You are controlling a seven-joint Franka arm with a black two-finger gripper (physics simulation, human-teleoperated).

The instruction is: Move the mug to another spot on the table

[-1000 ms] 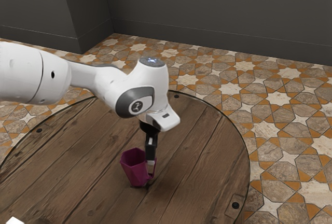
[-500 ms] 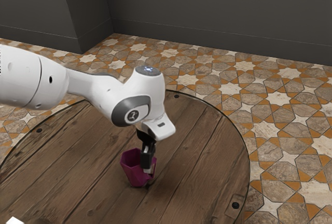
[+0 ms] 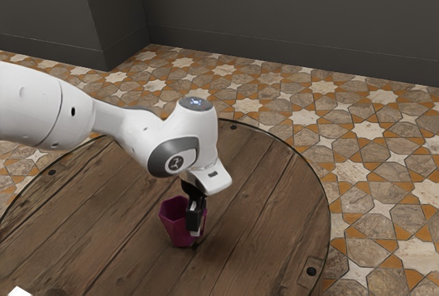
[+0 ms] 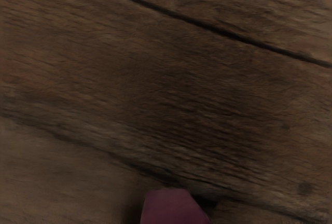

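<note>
Dark grey walls [image 3: 274,8] stand behind a floor [image 3: 370,138] of star-patterned tiles in orange, cream and grey. Nearer, a round table [image 3: 274,193] of worn brown wooden planks takes up the lower half of the exterior view.

From the exterior view's left, a thick white robot arm [image 3: 68,114] reaches across the table toward the right. It bends at a rounded grey-and-white joint and then points down.

Just below that joint, near the middle of the table, a small dark purple mug [image 3: 175,222] with flat, angled sides stands upright on the planks, its open mouth facing up. The black pincer [image 3: 193,226] comes straight down at the mug's right side, level with its rim and wall. Whether it is clamped on the mug or loose cannot be told from these views.

To the right of the mug, bare planks run out to the table's curved edge, with tiled floor beyond.

The wrist view looks down on close wood grain and dark plank seams, with a blurred purple shape just under the hand.
</note>
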